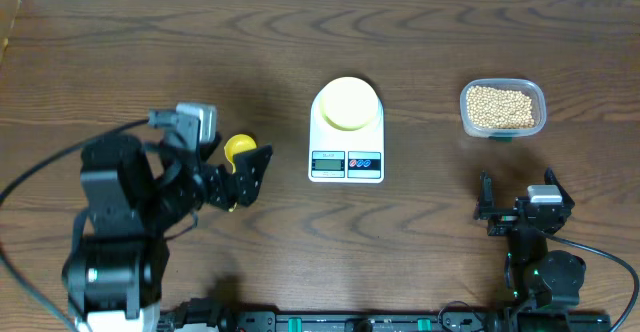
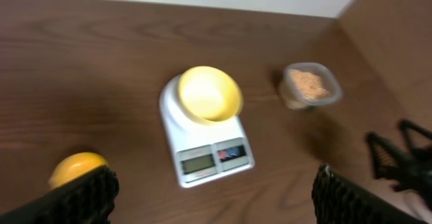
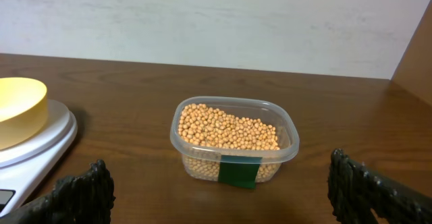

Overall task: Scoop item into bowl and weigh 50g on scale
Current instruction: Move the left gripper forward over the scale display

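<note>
left gripper (image 2: 216, 182) is spread wide and holds nothing. the scoop (image 2: 75, 168) lies just beside one finger, its handle hidden. in the middle, the bowl (image 1: 348, 103) sits on the scale (image 1: 346, 162) and looks empty. further right, well apart from the scale, the beans (image 3: 226, 128) fill the tub (image 3: 233, 101). right gripper (image 3: 219, 163) is also wide open and empty, facing the tub. the beans look hard, smooth and light, likely to roll and scatter, so pinching won't do: take the scoop by its handle and carry it level.

Overhead top-down; left wrist view high, right low, sharing scale (image 1: 346, 145)
</note>
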Controlling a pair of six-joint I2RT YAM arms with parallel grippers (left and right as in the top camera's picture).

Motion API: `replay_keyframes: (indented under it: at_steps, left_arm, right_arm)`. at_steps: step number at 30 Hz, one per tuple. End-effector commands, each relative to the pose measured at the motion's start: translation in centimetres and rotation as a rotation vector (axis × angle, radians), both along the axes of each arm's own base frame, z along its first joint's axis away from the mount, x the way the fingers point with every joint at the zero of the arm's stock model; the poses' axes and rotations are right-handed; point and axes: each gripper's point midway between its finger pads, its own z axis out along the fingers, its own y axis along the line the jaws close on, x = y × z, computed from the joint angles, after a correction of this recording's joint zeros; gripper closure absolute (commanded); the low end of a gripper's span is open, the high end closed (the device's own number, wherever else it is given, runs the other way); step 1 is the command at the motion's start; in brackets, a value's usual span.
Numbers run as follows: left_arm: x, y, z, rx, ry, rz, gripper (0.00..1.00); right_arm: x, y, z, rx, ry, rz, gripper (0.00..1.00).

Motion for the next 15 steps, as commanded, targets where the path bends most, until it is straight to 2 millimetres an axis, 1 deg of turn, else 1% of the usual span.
replay_keyframes:
  at_steps: [1, 3, 6, 7, 10, 12, 15]
  left_arm:
    - [1.6, 0.2, -0.4, -0.093, 0.116, 0.077, 0.06]
    - [2.5, 2.0, -2.5, -0.063, 0.219, 0.213, 0.06]
    - [2.8, 2.8, -4.6, 0.004, 0.326, 0.294, 0.06]
    - [2.9, 2.4, -5.4, 0.043, 0.383, 0.307, 0.06]
    - [3.0, 1.1, -6.5, 0.104, 0.456, 0.304, 0.06]
    - [3.2, 0.2, -7.6, 0.165, 0.499, 0.326, 0.06]
    - [3.7, -0.3, -9.6, 0.253, 0.54, 0.408, 0.05]
  right_arm:
    - [0.0, 0.0, -0.1, 0.0, -0.002, -0.002, 0.01]
    - [0.0, 0.0, -0.1, 0.0, -0.002, -0.002, 0.01]
    - [0.0, 0.0, -0.1, 0.0, -0.002, -0.002, 0.01]
    - [0.0, 0.0, -0.1, 0.0, -0.002, -0.002, 0.01]
    - [0.0, 0.0, -0.1, 0.0, -0.002, -0.002, 0.01]
    - [0.0, 0.0, -0.1, 0.0, -0.002, -0.002, 0.01]
    - [0.0, 0.0, -0.1, 0.0, -0.001, -0.002, 0.01]
